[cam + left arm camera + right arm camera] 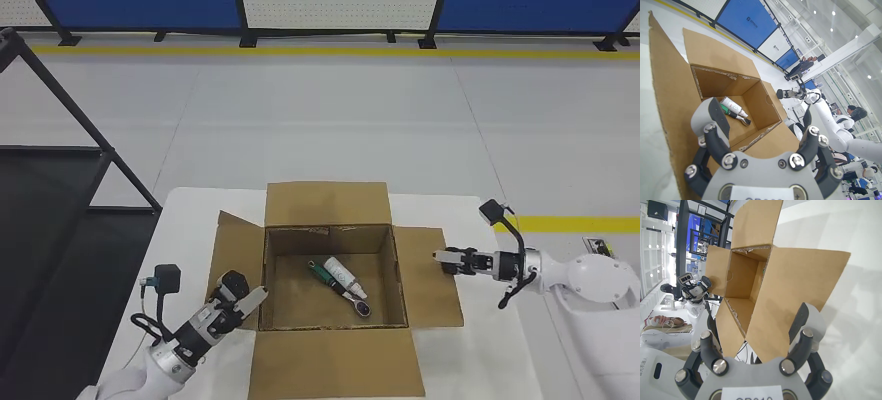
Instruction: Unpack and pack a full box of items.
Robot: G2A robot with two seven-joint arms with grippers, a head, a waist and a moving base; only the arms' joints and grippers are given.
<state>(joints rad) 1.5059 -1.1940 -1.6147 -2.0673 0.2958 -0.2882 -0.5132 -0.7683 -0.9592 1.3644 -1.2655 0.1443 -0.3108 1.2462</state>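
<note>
L gripper (pixel 761 113), agape, by box (pixel 715 62)

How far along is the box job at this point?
Done: the box stands with all four flaps open. In hand: nothing; the left gripper and right gripper hover by the side flaps, fingers open and empty. Left: a white bottle and a green-handled ratchet lie on the box floor, probably awaiting removal and later repacking.

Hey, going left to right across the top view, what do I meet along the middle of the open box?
From the left: left gripper → ratchet on the box floor → right gripper.
</note>
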